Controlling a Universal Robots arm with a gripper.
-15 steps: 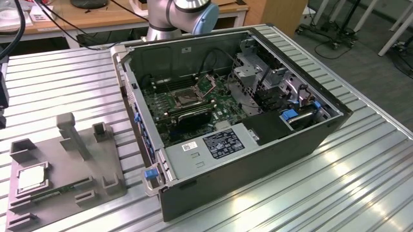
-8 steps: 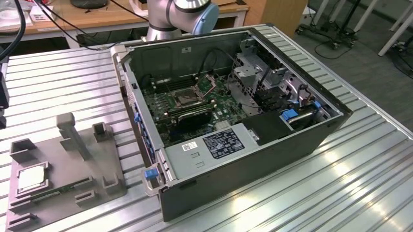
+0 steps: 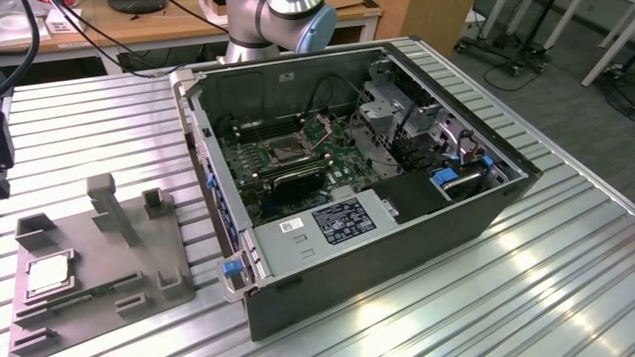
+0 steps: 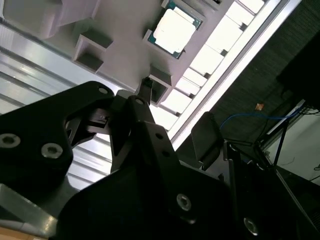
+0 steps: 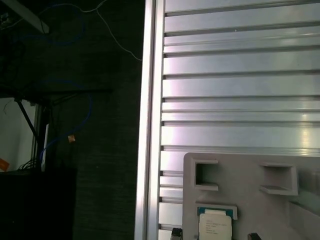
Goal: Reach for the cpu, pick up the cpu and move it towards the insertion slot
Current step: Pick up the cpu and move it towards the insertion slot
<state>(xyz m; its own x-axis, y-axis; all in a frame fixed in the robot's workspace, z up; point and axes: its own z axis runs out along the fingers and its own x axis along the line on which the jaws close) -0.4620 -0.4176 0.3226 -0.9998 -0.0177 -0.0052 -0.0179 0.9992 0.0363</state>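
Fixture (image 3: 149, 249): cpu (image 4: 174, 31) apart from end effector (image 4: 175, 110)

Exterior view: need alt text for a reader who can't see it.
An open computer case lies on a ribbed metal table, its circuit board exposed with the square insertion slot near the middle. At the exterior view's left, a gray fixture plate holds the cpu and a green memory stick. The robot arm stands beyond the case.

cpu (image 5: 215, 225) partly beyond first wrist view's edge
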